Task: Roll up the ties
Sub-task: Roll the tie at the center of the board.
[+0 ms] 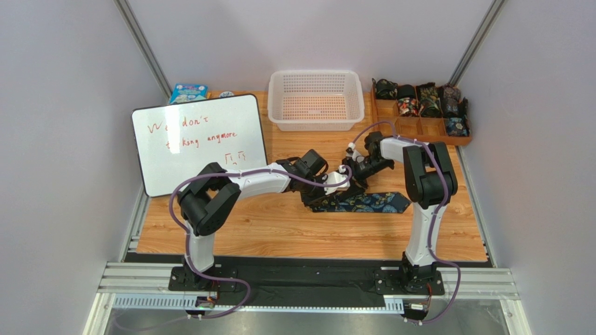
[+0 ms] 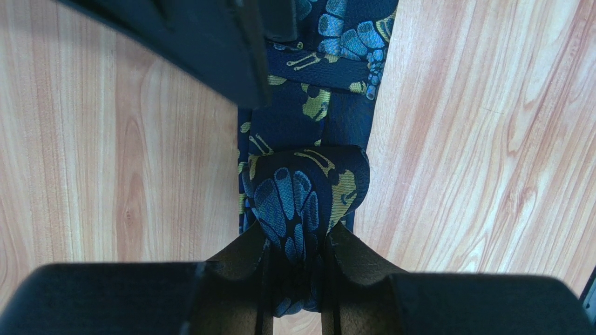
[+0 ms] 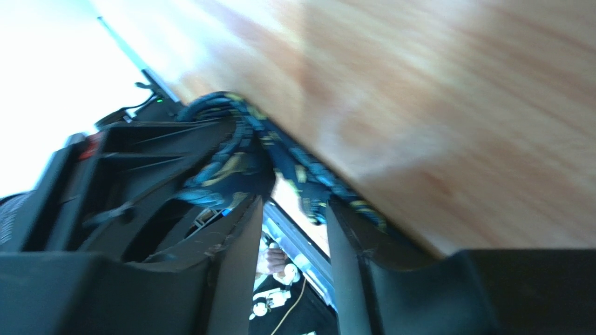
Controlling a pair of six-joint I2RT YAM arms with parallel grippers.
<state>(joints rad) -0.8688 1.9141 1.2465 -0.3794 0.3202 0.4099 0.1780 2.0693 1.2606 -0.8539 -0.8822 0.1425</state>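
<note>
The paisley tie [image 1: 374,202] was seen laid flat on the wooden table [image 1: 280,234], near the middle, its broad end stretched out to the right and its other end gathered into a small roll [image 2: 302,188] at the left. That roll was pinched between the fingers of the left gripper [image 2: 297,239], which were clamped closed on the fabric from both sides. The blue and yellow print was shown bulging just beyond the fingertips, and the unrolled length was seen running away across the wood.

The right gripper [image 3: 294,206] was placed just beside the roll, on its far-right side. Its fingers were seen parted, with light showing between them, and a fold of the tie was draped across their tips. That view was blurred, so it could not be told whether the fabric was clamped or only touched.

At the far right corner, rolled ties [image 1: 427,100] were stored in a compartmented wooden tray [image 1: 420,131]. A white basket [image 1: 316,124] was set at the far middle, and a whiteboard [image 1: 199,143] was laid at the left.
</note>
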